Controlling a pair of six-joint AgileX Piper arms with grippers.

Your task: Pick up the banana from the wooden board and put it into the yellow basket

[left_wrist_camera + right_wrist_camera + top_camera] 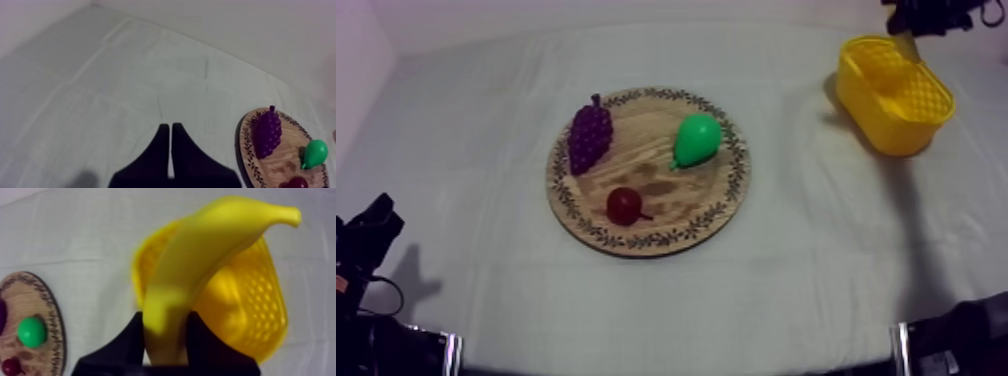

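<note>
1. The right end effector (166, 322) is clamped on the banana (210, 253): one black finger presses each side of the banana's lower end.
2. The banana's long axis runs away from the fingers, curving outward, with its stem tip farthest from the grip. It is off the board and in the air.
3. Just beyond the banana lies the yellow basket (252, 318), its open mouth facing the fruit. In the top view the right arm hangs at the basket's far end. The banana seems to sit over or just at the rim, so the coming move is likely a short lowering into the opening and then a release.
4. Farther off on the surface (816, 280), well apart from the basket, the round wooden board (641, 140) carries the bunch of grapes (590, 135), the pear (696, 140) and the small red fruit (624, 205).
5. Farthest from the basket, the left end effector (171, 145) has its fingers together in a narrow wedge, holding nothing, beside the board's grape side. The right arm is plainly the nearer one.
</note>
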